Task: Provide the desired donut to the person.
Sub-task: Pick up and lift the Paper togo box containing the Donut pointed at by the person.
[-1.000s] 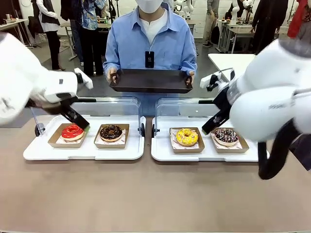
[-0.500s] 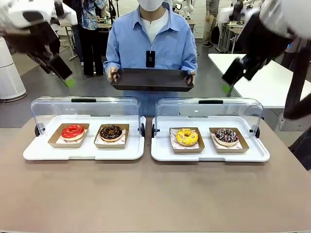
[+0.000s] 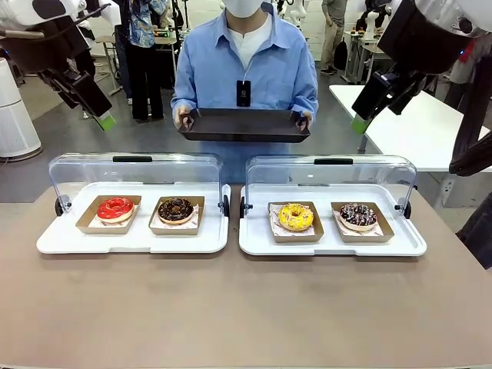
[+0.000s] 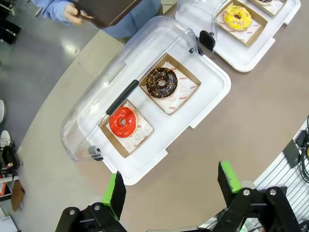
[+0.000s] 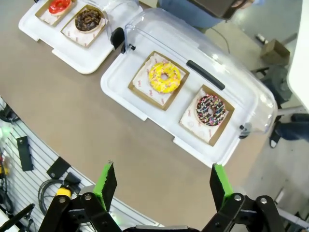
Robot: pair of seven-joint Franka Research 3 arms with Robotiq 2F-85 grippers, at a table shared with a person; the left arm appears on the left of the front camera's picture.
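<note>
Both of your arms were up high, well above the surface [image 3: 231, 307]! Your left end effector [image 4: 171, 182] hung over the left side with its jaws spread wide, the green pads [image 4: 115, 191] far apart and nothing between them. Your right end effector [image 5: 163, 178] was the mirror of it over the right side, also wide open and gripping nothing.

Down below sat four donuts, each in its own brown cardboard holder [image 3: 108, 229]. On the left white tray [image 3: 131, 242], the red donut [image 3: 115, 207] lay at the left and the chocolate donut [image 3: 176, 209] just beside it on the right. On the right white tray [image 3: 330, 246], the yellow donut [image 3: 296, 216] lay at the left and the sprinkled donut [image 3: 358, 214] at the right. The two trays lay side by side, close together in the middle. A clear cover [image 3: 134, 167] with a black handle stood at the far side of each tray, behind the donuts.

At the far side of the surface stood the person [image 3: 244, 61] in the light blue shirt, holding a dark tray [image 3: 244, 124] level in both hands, above the gap between the two covers. Which donut was wanted, you could not tell from here.
</note>
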